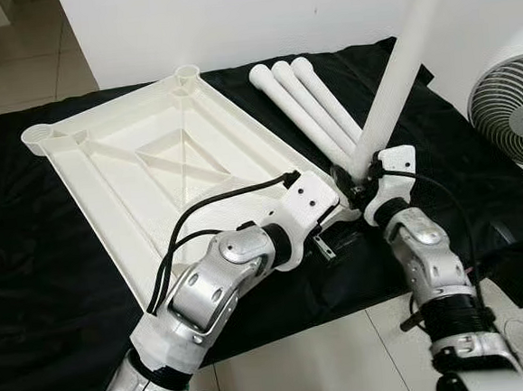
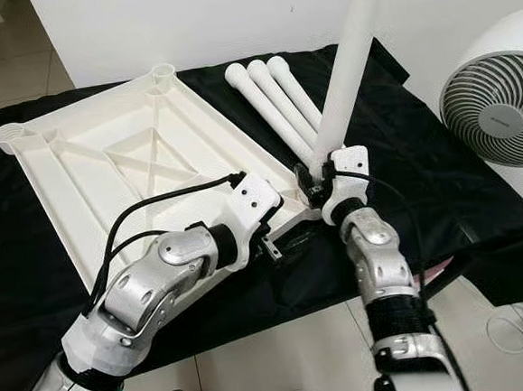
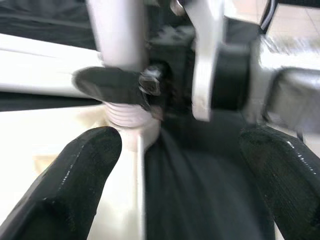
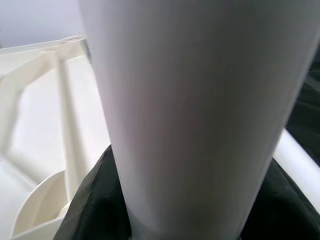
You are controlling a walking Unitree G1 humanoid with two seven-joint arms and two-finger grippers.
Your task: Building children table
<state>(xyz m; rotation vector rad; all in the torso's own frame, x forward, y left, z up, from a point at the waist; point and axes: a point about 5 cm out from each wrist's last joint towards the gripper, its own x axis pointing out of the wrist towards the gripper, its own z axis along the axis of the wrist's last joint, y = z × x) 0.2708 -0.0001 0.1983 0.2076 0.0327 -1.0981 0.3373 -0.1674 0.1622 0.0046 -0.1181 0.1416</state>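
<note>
The right gripper (image 2: 317, 178) has its fingers clamped round the foot of a white leg (image 2: 350, 57), which stands nearly upright and leans a touch away from the robot, its threaded end sitting right at the near corner socket (image 3: 131, 131) of the tabletop (image 1: 141, 160). That tabletop lies upside down on a black cloth (image 1: 32, 268), ribs up, with open sockets at its two far corners, and three more legs (image 1: 304, 101) lie side by side on the cloth just beside it. The left gripper (image 1: 333, 235) comes in low at the same corner, fingers (image 3: 75, 175) spread wide and holding nothing, one just beside the socket wall. The wrist view shows thread ridges still proud of the socket, so my read is that this leg is started, not seated. To do it well, the leg wants to stand square to the tabletop before any turn, since a lean like this one invites cross-threading in soft plastic. The left gripper would do best pressing that corner down so the tabletop doesn't spin or skate on the cloth. Short twists and re-grips low on the leg, until the thread disappears. A fan (image 1: 513, 108) stands near on the right, so watch the swing up top.
</note>
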